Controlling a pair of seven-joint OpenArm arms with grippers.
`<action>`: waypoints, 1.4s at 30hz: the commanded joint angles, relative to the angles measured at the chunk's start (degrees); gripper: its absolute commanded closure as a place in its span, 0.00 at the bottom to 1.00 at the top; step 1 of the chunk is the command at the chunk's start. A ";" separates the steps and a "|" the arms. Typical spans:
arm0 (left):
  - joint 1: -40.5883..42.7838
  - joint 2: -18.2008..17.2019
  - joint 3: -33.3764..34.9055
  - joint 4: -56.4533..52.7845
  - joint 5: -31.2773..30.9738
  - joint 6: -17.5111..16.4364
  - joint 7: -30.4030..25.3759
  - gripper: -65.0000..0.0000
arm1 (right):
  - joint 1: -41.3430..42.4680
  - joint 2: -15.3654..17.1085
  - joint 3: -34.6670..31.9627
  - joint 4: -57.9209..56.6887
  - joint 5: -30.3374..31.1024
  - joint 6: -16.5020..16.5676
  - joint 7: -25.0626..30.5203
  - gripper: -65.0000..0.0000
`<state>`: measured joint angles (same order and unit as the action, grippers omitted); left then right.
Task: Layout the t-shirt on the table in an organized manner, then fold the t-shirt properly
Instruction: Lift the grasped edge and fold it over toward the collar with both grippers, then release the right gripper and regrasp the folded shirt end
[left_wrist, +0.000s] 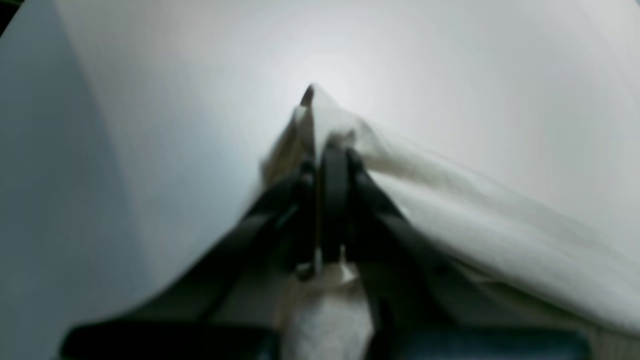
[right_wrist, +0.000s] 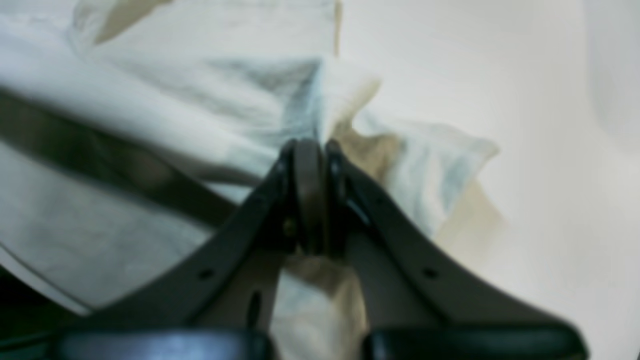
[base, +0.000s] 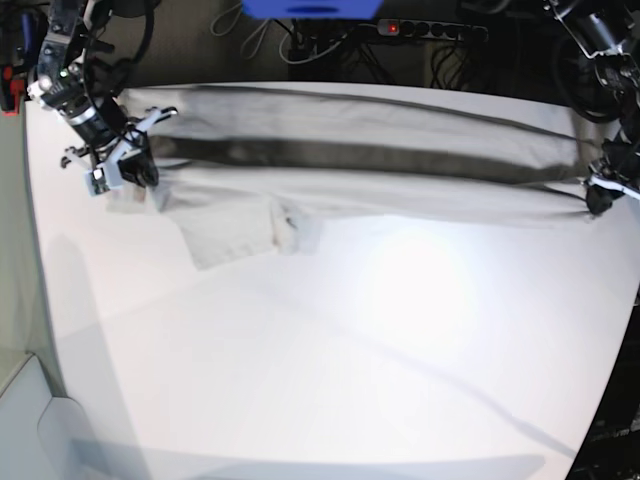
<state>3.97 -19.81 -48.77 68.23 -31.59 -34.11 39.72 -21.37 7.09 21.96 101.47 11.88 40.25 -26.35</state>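
The t-shirt (base: 360, 160) stretches across the table's (base: 330, 370) far side; the left gripper (left_wrist: 325, 155) clamps one end. The right gripper (right_wrist: 310, 150) pinches the other.

There is 1 t-shirt (base: 360, 165), stretched in a long band, with 1 short sleeve (base: 225, 232) showing. 1 white table (base: 330, 370) carries it. 2 grippers are in view, the left gripper (base: 597, 200) and the right gripper (base: 140, 175), each with 2 fingers (left_wrist: 334, 200) pressed together on cloth. Beyond the table lies 1 power strip (base: 430, 30).
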 joint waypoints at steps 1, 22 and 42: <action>-0.67 -1.24 -0.41 0.83 -0.89 -0.05 -1.44 0.99 | -0.31 0.51 0.15 0.64 0.65 -0.25 1.07 1.00; 0.47 -1.15 -0.33 0.74 -0.80 -0.05 -1.26 0.99 | -3.38 0.51 0.07 -3.23 0.30 -0.25 0.99 1.00; 0.21 0.96 -0.76 0.74 7.90 -0.05 -1.26 0.64 | -6.90 0.86 0.51 6.53 0.30 -0.25 0.90 0.57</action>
<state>4.78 -17.61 -49.25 68.12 -22.72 -34.09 39.64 -28.18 7.46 22.13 107.04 11.31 40.23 -26.68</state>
